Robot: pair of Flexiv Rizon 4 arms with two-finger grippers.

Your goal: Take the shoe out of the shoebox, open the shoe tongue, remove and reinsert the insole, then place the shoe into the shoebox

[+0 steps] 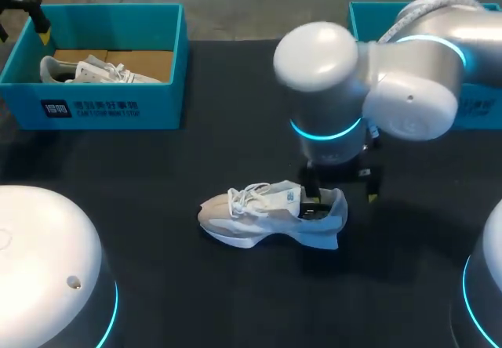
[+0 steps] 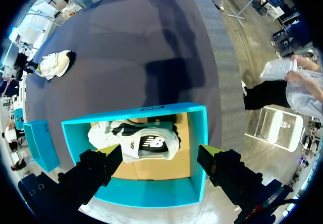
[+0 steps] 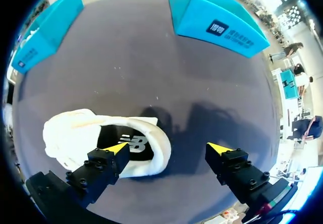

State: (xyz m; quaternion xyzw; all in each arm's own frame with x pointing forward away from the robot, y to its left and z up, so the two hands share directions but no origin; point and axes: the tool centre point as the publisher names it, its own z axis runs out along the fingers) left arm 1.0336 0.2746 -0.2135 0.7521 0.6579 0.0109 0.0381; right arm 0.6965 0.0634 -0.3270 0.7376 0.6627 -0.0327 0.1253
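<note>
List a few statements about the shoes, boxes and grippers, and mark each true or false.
1. A white shoe lies on the table, outside any box. True.
2. The left shoebox is empty. False: a second shoe lies in it.
3. The right gripper is open at the white shoe's heel. True.
4. The left gripper is shut on the second shoe. False: it is open above the box.

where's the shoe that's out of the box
Head view: the shoe sits mid-table, heel beneath the right claw, apart from the left shoebox and the right shoebox.
</note>
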